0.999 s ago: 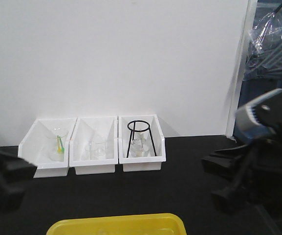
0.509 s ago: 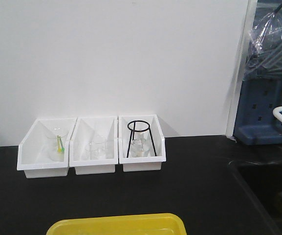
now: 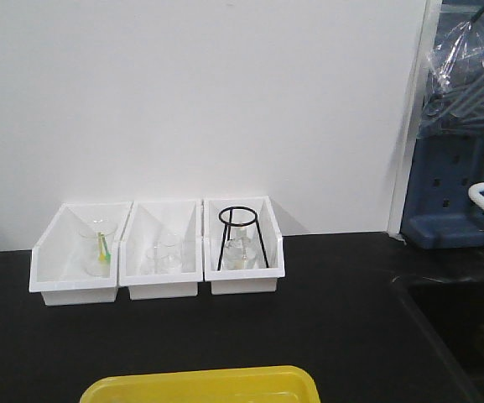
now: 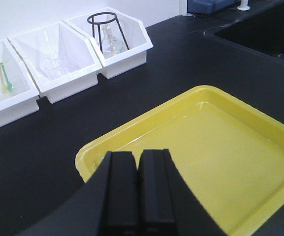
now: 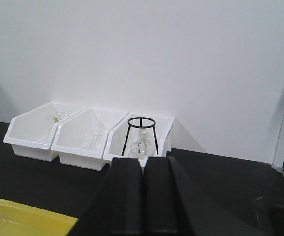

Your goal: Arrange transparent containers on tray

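**Both grippers closed and empty; yellow tray low in the frame**

You see the black matte tabletop [image 3: 325,336] filling the lower half of the front view, with the plain white wall [image 3: 191,101] above it. The flat rectangular bright yellow plastic tray [image 3: 200,385] sits at the bottom centre of that view, cut off by the frame edge. In the left wrist view it fills the lower right, and a faint clear shape lies along its far inner edge, too indistinct to identify as a test tube.

Three white box-like plastic bins [image 3: 159,248] stand side by side, touching, at centre left against the wall. The left one holds a clear glass beaker with a green-yellow stick [image 3: 102,246]. The middle one holds another clear beaker [image 3: 164,255]. The right one holds a black wire tripod stand [image 3: 242,237] over a clear glass flask [image 5: 140,143].

Your left gripper [image 4: 138,189] appears at the bottom centre of its wrist view, fingers pressed together with nothing between them, above the tray's near corner. Your right gripper [image 5: 142,196] is likewise closed and empty, facing the bins.
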Controlling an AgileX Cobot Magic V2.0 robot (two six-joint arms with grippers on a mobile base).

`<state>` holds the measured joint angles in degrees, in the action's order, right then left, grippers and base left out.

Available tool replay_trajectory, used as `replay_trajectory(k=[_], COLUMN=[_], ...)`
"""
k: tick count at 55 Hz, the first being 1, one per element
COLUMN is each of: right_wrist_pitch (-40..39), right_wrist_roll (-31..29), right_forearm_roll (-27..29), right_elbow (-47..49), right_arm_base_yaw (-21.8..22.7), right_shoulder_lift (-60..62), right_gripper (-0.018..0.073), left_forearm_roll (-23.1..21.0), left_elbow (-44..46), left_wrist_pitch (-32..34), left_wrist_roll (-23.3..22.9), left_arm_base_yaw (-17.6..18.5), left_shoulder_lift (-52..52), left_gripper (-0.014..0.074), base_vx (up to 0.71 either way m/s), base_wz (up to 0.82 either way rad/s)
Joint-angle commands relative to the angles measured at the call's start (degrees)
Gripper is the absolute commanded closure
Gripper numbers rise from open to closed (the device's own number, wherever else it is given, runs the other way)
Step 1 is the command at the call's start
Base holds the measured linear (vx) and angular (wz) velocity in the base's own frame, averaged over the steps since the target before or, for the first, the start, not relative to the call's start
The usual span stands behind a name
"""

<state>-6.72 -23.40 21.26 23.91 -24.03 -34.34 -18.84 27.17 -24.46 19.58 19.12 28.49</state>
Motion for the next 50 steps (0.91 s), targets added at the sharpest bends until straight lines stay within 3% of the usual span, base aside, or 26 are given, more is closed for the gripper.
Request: replay_trajectory(k=[1,7,10,18,22,33,36,50], right_wrist_pitch=[-4.80,-4.73,-4.66,-4.66,-4.62,-4.62,-4.62,-4.34], right_wrist_roll=[-0.42,-0.42,-0.42,-0.42,-0.42,-0.42,-0.42,-0.42], right_forearm_roll=[-0.45,-0.45,-0.45,-0.45,-0.45,-0.45,-0.45,-0.45], right_elbow=[1.81,1.81,1.81,1.81,1.81,1.81,1.81,1.81], right_arm_base_yaw=[0.06,0.06,0.06,0.06,0.06,0.06,0.06,0.06], right_shoulder_lift=[-0.16,-0.16,-0.16,-0.16,-0.16,-0.16,-0.16,-0.13], right_gripper=[0.0571,0.0571,0.0571,0.0571,0.0571,0.0571,0.0571,0.0571], left_forearm_roll=[-1.18,-0.59,3.95,14.06,16.65,15.70,15.36,17.25], left_elbow=[1.59,0.95,-0.32,-8.45,-13.72,-29.19,-31.25,-30.87], left_wrist_pitch=[4.02,4.43,5.48,9.38,11.69,17.20,19.41,17.70], left_wrist_roll=[0.00,0.06,-0.53,-10.48,-13.23,-13.54,-13.59,-13.32], left_arm_base_yaw=[0.31,0.31,0.18,-3.10,-6.09,-13.29,-14.16,-14.72], left_shoulder_lift=[0.27,0.16,-0.83,-8.74,-14.01,-30.73,-30.64,-30.40], left_gripper=[0.0599,0.0599,0.0599,0.0599,0.0599,0.0599,0.0599,0.0599], base_vx=[0.00,0.00,0.00,0.00,0.00,0.00,0.00,0.00], base_wz=[0.00,0.00,0.00,0.00,0.00,0.00,0.00,0.00])
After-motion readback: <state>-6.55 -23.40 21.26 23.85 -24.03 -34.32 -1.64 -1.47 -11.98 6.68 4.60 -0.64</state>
